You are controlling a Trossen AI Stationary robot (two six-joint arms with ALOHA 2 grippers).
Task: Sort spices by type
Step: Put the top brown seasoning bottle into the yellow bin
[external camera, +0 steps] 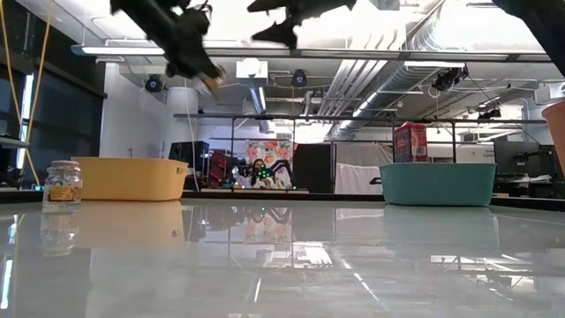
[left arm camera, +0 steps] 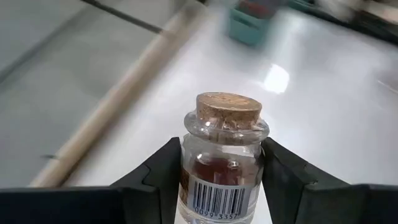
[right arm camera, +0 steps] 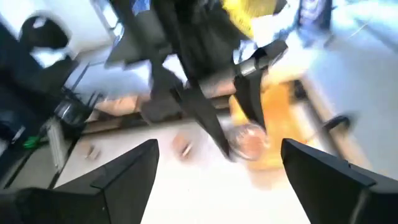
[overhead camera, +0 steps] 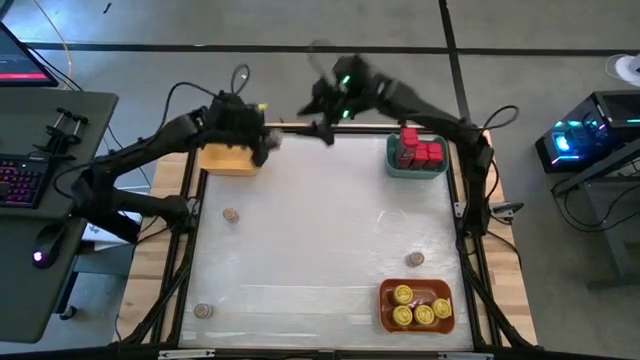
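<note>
Cork-stoppered clear glass jar (left arm camera: 222, 163) clenched in left hand (left arm camera: 221, 180), lifted near yellow plastic bin (overhead camera: 229, 158) for drop; right hand (right arm camera: 217, 165) released, empty, alongside.

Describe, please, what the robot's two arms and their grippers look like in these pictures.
Both arms are dark, near-black jointed links. The left arm carries a looped black cable near its wrist; the right arm shows a small green light near its wrist. The left gripper has two flat, matte black fingers with angled, wedge-like tips. The right gripper has similar broad dark fingers.
</note>
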